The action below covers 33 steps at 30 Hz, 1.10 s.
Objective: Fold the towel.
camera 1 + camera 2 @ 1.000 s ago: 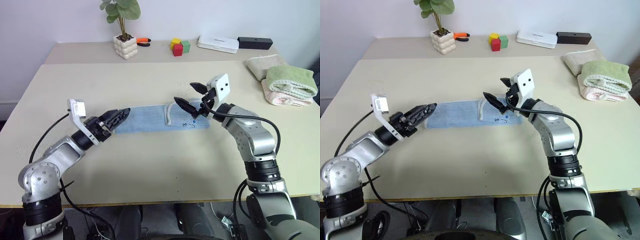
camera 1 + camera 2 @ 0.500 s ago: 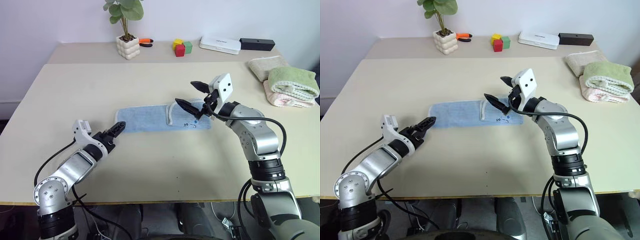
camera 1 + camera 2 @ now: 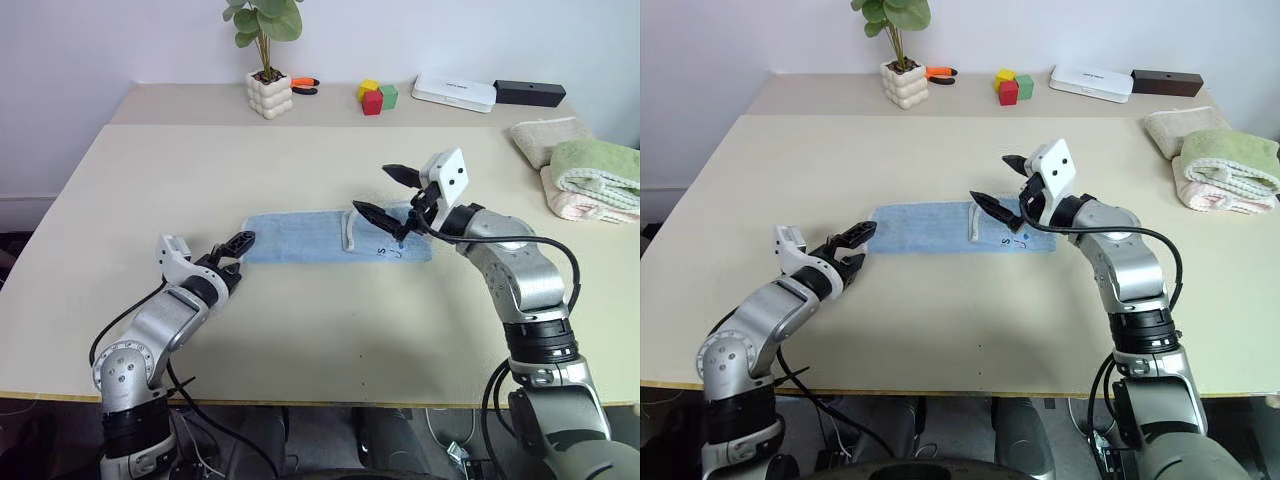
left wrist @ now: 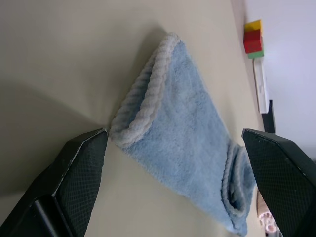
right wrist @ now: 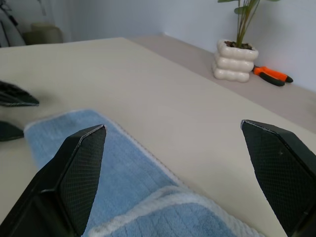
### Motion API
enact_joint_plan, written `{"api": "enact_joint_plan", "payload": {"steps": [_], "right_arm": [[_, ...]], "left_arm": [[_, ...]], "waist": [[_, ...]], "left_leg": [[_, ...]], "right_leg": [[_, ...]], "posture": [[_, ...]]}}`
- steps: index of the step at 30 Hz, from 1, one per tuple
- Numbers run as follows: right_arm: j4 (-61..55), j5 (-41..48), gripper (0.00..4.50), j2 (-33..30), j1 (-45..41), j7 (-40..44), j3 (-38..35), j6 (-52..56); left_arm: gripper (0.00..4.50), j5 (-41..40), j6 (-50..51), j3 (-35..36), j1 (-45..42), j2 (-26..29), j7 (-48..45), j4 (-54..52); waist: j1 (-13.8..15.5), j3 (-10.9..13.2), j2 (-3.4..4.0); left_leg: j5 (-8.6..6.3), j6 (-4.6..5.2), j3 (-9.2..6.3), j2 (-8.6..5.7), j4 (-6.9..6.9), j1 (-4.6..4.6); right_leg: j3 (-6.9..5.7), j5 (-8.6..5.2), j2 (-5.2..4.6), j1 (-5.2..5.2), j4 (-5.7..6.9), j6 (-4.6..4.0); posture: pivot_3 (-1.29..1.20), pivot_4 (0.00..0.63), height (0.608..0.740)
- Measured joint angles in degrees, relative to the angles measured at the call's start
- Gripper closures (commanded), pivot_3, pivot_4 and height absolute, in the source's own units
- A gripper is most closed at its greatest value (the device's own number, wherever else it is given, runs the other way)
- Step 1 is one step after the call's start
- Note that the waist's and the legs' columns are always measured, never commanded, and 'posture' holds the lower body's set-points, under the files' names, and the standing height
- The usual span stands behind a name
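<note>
The towel [image 3: 300,236] lies as a long light blue strip across the middle of the table, its right part folded back with a whitish hem [image 3: 349,228] on top and a small dark mark [image 3: 385,251] near the right end. My left gripper [image 3: 236,253] is open, low over the table at the towel's left end; in the left wrist view that rolled hem edge [image 4: 143,106] sits between its fingers [image 4: 81,168]. My right gripper [image 3: 375,190] hovers open above the towel's folded right part, holding nothing.
Along the table's far edge stand a potted plant [image 3: 268,95], an orange-handled tool [image 3: 305,87], coloured blocks [image 3: 375,97], a white box [image 3: 455,92] and a black box [image 3: 527,93]. Folded beige, green and pink towels [image 3: 590,175] are stacked at the right edge.
My left gripper has sunk toward the table and rolled, its open fingers now at the towel's left end. The right gripper has held still. The camera view has shifted.
</note>
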Motion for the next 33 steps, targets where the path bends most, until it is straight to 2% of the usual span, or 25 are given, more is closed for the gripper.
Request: {"api": "enact_joint_plan", "payload": {"steps": [1, 4, 11, 30, 31, 33], "right_arm": [[-0.35, 0.17, 0.04, -0.07, 0.31, 0.12, 0.00, 0.15], [-2.67, 0.43, 0.00, -1.43, 1.97, 1.98, 0.56, 0.67], [-7.68, 5.57, 0.00, -7.90, 5.62, 9.61, -0.36, 2.93], [-9.07, 8.14, 0.00, -7.85, 5.62, 8.84, -0.77, 3.14], [-9.06, 8.12, 0.00, -7.89, 5.63, 8.86, -0.77, 3.10], [-9.04, 8.03, 0.00, -8.04, 5.64, 8.95, -0.77, 2.68]], "left_arm": [[0.00, 0.16, -0.27, -0.14, -1.04, -0.33, -0.16, 1.26], [0.89, 0.60, -1.31, -0.70, -4.05, -1.82, -0.68, 5.21], [4.39, 3.22, -1.07, -1.31, -6.03, -2.09, -2.61, 10.84], [4.46, 4.24, -0.82, -1.82, -7.54, -2.19, -4.31, 12.12], [4.46, 4.87, -0.82, -1.82, -7.70, -1.76, -5.03, 12.29], [4.46, 9.27, -0.06, -2.88, -10.81, 4.10, -9.97, 15.03]], "waist": [[0.15, -0.03, 0.05], [0.49, -0.03, 0.06], [0.62, -0.02, 0.03], [-0.21, -0.02, 0.04], [-0.20, -0.02, 0.03], [-0.32, 0.07, -0.12]], "left_leg": [[0.00, 0.00, -0.01, 0.00, 0.03, 0.01], [0.00, 0.00, -0.01, -0.02, 0.13, -0.01], [-0.01, 0.00, -0.01, -0.03, 0.13, -0.06], [0.00, -0.01, -0.04, -0.02, 0.13, -0.05], [0.00, -0.01, -0.03, -0.03, 0.13, -0.05], [0.04, -0.09, -0.12, 0.00, 0.12, -0.13]], "right_leg": [[-0.01, 0.00, 0.00, 0.04, -0.01, 0.00], [-0.01, -0.01, 0.00, 0.13, -0.14, 0.00], [0.00, 0.00, 0.00, 0.08, -0.17, 0.02], [0.00, 0.00, 0.01, 0.10, -0.16, 0.03], [0.00, 0.00, 0.01, 0.10, -0.16, 0.03], [-0.03, 0.01, 0.12, -0.05, -0.12, 0.02]], "posture": [[0.00, 0.150, 0.740], [0.00, 0.150, 0.740], [0.00, 0.150, 0.740], [0.00, 0.150, 0.740], [0.00, 0.150, 0.740], [0.00, 0.150, 0.740]]}}
